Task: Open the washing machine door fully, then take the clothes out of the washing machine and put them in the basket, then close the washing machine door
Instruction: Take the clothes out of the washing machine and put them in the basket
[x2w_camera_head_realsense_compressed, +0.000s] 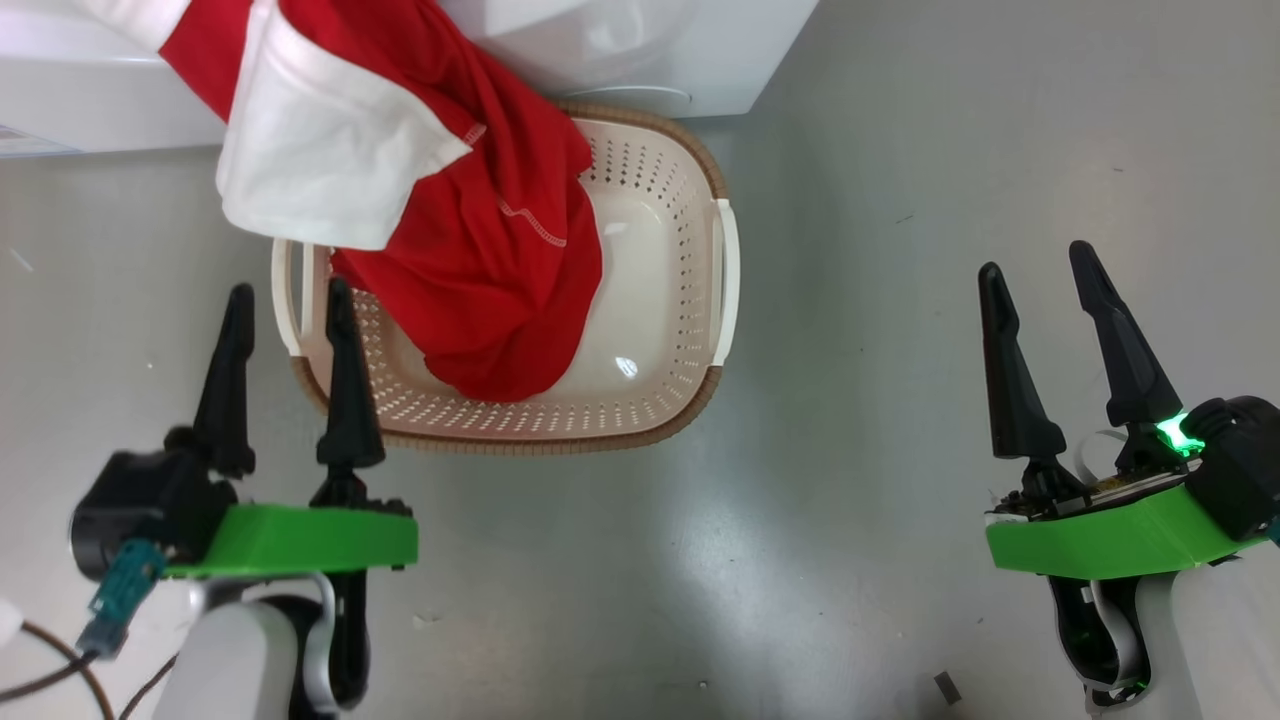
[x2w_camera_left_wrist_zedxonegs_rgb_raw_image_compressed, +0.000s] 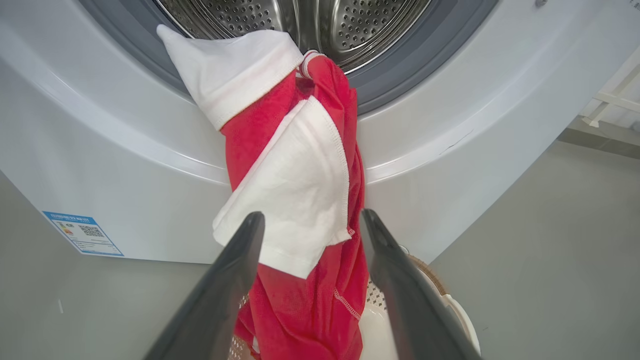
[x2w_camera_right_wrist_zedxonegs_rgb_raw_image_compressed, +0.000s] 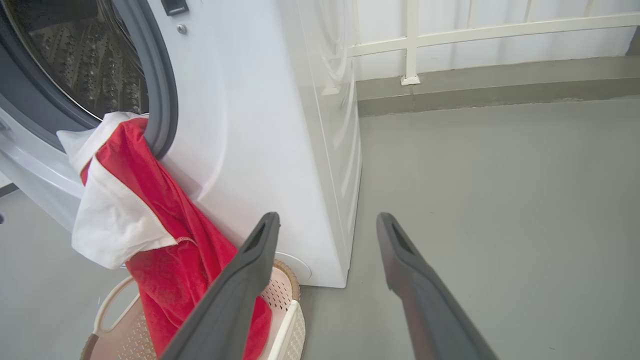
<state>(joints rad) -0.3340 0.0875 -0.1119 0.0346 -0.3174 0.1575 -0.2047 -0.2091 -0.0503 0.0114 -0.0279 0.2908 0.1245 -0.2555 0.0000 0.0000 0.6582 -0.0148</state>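
Clothes (x2w_camera_head_realsense_compressed: 500, 270): hanging from washer (x2w_camera_left_wrist_zedxonegs_rgb_raw_image_compressed: 125, 165) mouth into basket (x2w_camera_head_realsense_compressed: 690, 230).
Left gripper (x2w_camera_head_realsense_compressed: 289, 288): spread, empty, near basket.
Right gripper (x2w_camera_head_realsense_compressed: 1035, 257): spread, empty, over floor (x2w_camera_head_realsense_compressed: 850, 480).

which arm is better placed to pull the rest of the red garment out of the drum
Left. The open left gripper sits at the basket's edge, and its wrist view frames the red garment hanging from the washing machine between its fingers. The open right gripper is off to the side over the floor.

dark tapered fingers (x2w_camera_head_realsense_compressed: 1010, 370), green wrist plates (x2w_camera_head_realsense_compressed: 300, 540), white forearms (x2w_camera_head_realsense_compressed: 235, 660)
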